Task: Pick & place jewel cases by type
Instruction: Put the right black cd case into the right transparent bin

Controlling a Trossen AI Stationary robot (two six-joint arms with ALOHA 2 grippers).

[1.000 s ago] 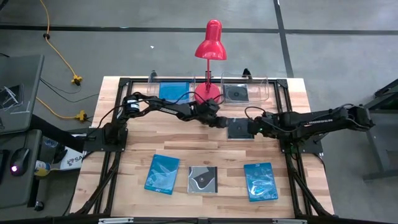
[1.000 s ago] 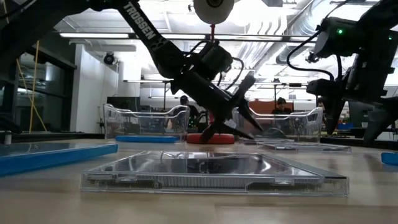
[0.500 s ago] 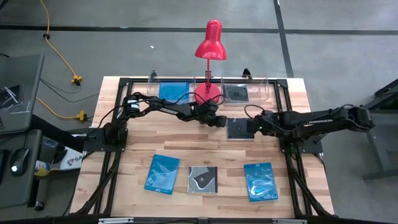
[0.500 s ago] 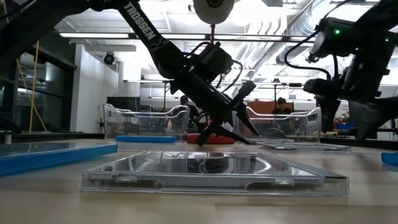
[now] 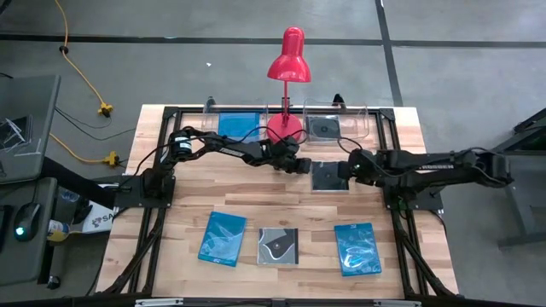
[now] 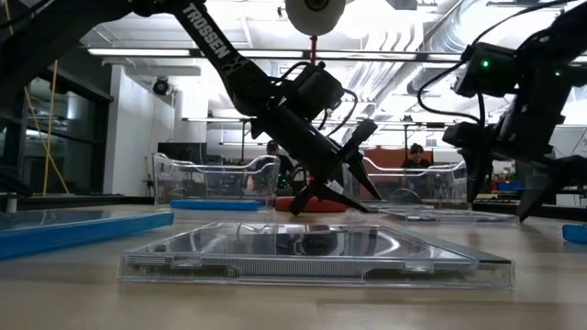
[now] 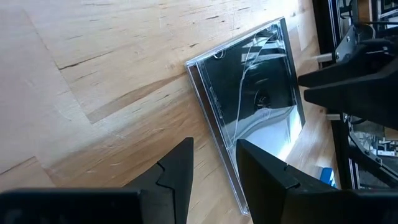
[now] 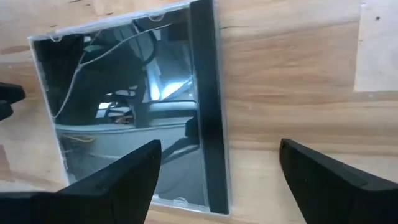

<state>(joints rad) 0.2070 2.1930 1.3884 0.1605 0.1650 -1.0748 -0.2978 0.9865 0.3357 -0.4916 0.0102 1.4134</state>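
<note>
In the left wrist view, the dark case (image 7: pixel 252 106) runs out of sight behind the left gripper (image 7: pixel 214 168), so its near corner is hidden. In the right wrist view, that case's (image 8: pixel 130 106) lower edge is partly hidden by the gripper. From above, the disc in the far clear tray (image 5: pixel 337 126) can be made out. In the low view, two people (image 6: pixel 415 156) beyond the counter are blurred.
</note>
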